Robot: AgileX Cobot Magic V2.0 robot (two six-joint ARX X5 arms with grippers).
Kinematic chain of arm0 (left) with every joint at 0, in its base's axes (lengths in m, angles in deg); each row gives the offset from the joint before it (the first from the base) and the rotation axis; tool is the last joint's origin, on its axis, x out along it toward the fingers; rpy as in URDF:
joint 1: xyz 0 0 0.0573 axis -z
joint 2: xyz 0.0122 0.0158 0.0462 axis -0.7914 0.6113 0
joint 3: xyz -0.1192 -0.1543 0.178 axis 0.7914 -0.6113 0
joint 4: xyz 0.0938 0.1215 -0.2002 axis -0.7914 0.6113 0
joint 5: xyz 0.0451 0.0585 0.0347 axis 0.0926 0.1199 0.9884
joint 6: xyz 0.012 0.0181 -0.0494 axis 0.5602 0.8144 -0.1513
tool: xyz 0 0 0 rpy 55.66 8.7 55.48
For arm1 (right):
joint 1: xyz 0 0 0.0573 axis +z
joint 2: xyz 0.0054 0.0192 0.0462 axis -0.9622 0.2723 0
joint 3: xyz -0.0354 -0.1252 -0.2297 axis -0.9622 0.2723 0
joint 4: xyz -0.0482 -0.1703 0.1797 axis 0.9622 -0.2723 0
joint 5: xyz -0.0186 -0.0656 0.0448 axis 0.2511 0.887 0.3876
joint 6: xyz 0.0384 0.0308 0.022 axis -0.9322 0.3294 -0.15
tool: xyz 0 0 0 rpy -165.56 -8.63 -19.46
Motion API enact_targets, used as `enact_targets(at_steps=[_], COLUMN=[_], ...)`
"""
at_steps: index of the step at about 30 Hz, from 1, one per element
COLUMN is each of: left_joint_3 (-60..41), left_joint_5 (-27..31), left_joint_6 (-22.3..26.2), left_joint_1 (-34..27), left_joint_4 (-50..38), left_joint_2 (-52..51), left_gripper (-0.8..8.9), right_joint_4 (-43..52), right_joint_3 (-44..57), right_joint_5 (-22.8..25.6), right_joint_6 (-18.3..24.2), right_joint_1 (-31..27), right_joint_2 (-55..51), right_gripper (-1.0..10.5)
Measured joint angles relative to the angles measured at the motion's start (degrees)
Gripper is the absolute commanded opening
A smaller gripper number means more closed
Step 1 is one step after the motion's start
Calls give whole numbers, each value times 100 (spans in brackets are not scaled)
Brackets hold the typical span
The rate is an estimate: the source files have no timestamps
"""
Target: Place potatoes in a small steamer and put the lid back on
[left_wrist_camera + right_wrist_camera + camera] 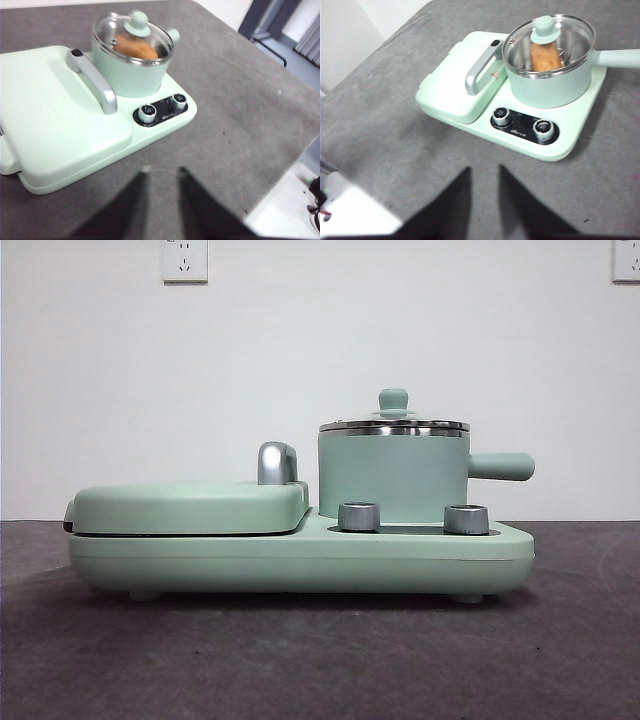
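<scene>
The mint-green small steamer (393, 478) stands on the right half of its green base, its side handle (502, 466) pointing right. The clear glass lid (549, 37) with a green knob (393, 400) sits on the pot's steel rim. Through the glass the orange-brown potato (546, 56) lies inside the pot, also seen from the left wrist as the potato (136, 48). My left gripper (161, 171) hovers open above the bare table in front of the appliance. My right gripper (484, 169) is open too, well back from the pot. Neither arm shows in the front view.
A flat green hinged griddle (190, 506) with a chrome handle (276, 462) fills the base's left half. Two silver dials (522, 122) sit in front of the pot. The grey table (320, 660) ends near the left gripper, with white floor (285, 210) beyond.
</scene>
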Motion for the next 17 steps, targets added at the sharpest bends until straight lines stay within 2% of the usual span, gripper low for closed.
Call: enact_targets(at_steps=[14, 17], left_joint_3=[-11, -328], left_joint_5=[4, -33], left_joint_6=[-15, -15], left_joint_1=[-4, -236], left_joint_4=[-35, -446], left_joint_2=[-22, -234], left_gripper=[8, 8], right_joint_4=[15, 15], right_joint_3=[0, 0], right_joint_5=[50, 50], right_joint_6=[0, -2], right_joint_1=[0, 0], right_joint_2=[4, 4], right_gripper=[12, 12])
